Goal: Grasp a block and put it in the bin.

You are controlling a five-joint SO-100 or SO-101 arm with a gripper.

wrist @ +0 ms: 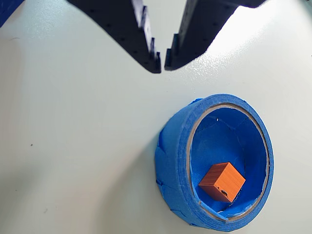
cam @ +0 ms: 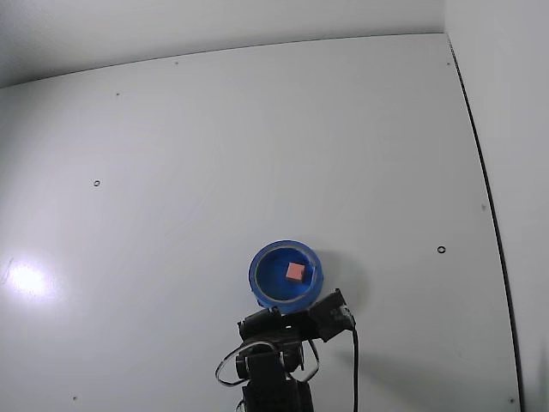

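Note:
The block [wrist: 222, 181] looks orange in the wrist view. It lies tilted on the floor of the blue bin [wrist: 173, 161], toward the right side in the fixed view. In the fixed view the block [cam: 294, 271] is a small pink square inside the round blue bin [cam: 257, 279]. My gripper [wrist: 162, 62] reaches in from the top of the wrist view, above and left of the bin. Its black fingertips are almost touching, with nothing between them. It is clear of the bin's rim. In the fixed view the arm [cam: 287, 330] sits just below the bin and hides the fingertips.
The bin stands on a plain white table [cam: 214, 154] with a few small dark marks. The table's right edge [cam: 489, 215] runs along a wall. A black cable [cam: 354, 369] hangs from the arm at the bottom.

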